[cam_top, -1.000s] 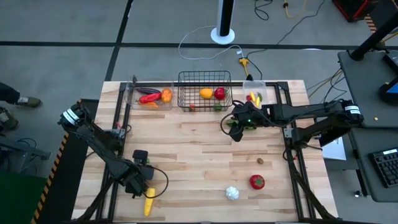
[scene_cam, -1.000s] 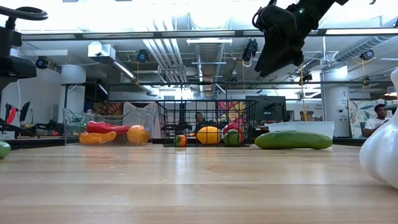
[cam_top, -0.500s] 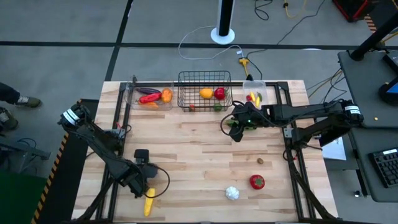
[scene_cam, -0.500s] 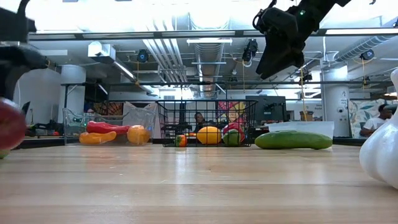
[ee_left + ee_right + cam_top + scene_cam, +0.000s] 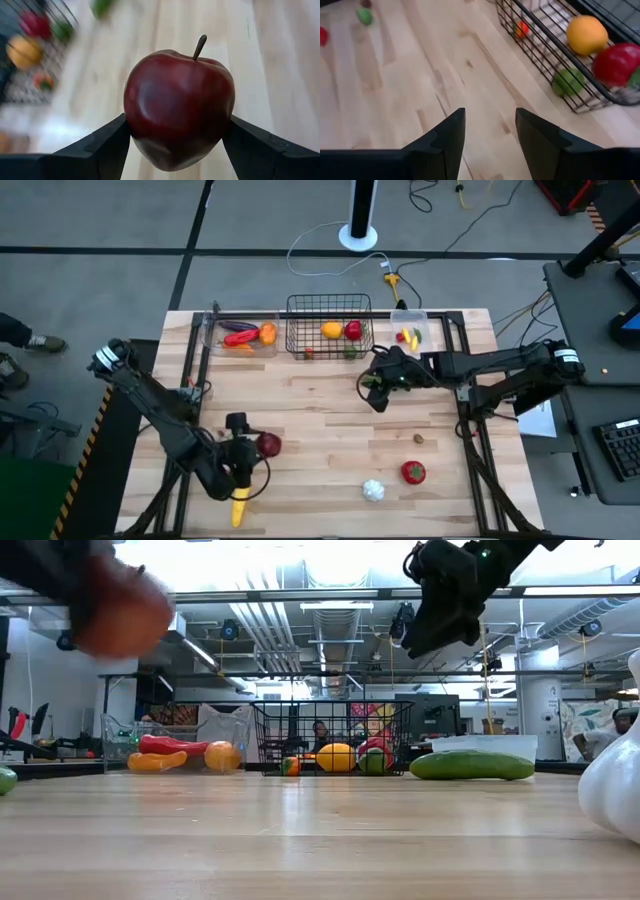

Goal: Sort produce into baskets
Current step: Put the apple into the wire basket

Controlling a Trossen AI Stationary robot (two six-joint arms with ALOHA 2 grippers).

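Left arm lifts apple clear of table; right arm waits.

The left gripper (image 5: 256, 448), down at the front-left a second ago, now sits higher and further in, clamped on a dark red apple (image 5: 179, 107) held squarely between its fingers (image 5: 100, 145); transfer to a basket (image 5: 330, 332) appears next. The right gripper (image 5: 487, 132) hangs part open and empty near the basket, cucumber (image 5: 471, 765) below.

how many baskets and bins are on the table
3, along the far edge: a clear bin on the left, the wire basket mid, a small clear bin on the right.
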